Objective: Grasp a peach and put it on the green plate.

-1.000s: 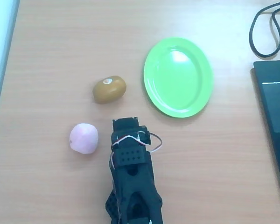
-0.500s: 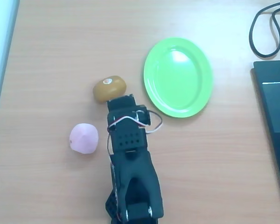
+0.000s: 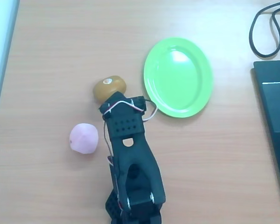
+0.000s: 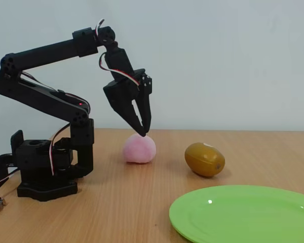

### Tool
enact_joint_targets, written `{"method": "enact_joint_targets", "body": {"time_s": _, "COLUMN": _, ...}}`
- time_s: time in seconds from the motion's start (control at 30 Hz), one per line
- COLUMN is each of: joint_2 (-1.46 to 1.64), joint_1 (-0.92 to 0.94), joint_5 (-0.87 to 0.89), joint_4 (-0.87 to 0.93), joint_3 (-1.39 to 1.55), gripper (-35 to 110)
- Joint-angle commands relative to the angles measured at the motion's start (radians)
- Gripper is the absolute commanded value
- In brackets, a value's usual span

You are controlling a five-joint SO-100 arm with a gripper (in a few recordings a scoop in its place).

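Two fruits lie on the wooden counter (image 3: 56, 56) near me: the pink peach (image 3: 84, 138) and a brown-olive fruit (image 3: 109, 89). In the overhead view the peach sits to the left of my black arm (image 3: 130, 158), apart from it, while my wrist reaches up toward the brown-olive fruit and covers its lower edge. The green plate (image 3: 178, 77) lies to the right of that fruit, bare, with nothing on it.

In the fixed view my fingers (image 4: 142, 126) point downward, and they look nearly closed, with only a thin slit between them toward the tips. They grip nothing. From this side the tips appear just over the top of the peach (image 4: 139, 149), but I cannot tell whether they touch it; the view from above places them nearer the brown-olive fruit (image 4: 204, 159).

A black cable (image 3: 266, 28) loops at the top right corner of the overhead view, above a dark flat device (image 3: 275, 116) at the right edge.
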Motion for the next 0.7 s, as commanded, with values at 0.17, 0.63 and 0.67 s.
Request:
{"method": "enact_joint_targets", "body": {"time_s": 0.17, "joint_2": 0.003, "joint_1": -0.023, "joint_5": -0.489, "joint_4": 0.091, "joint_3": -0.037, "gripper": 7}}
{"method": "enact_joint_targets", "body": {"time_s": 0.63, "joint_2": 0.012, "joint_1": -0.063, "joint_5": -0.6, "joint_4": 0.089, "joint_3": -0.04, "gripper": 17}}
{"method": "enact_joint_targets", "body": {"time_s": 0.67, "joint_2": 0.012, "joint_1": -0.066, "joint_5": -0.6, "joint_4": 0.089, "joint_3": -0.038, "gripper": 19}}
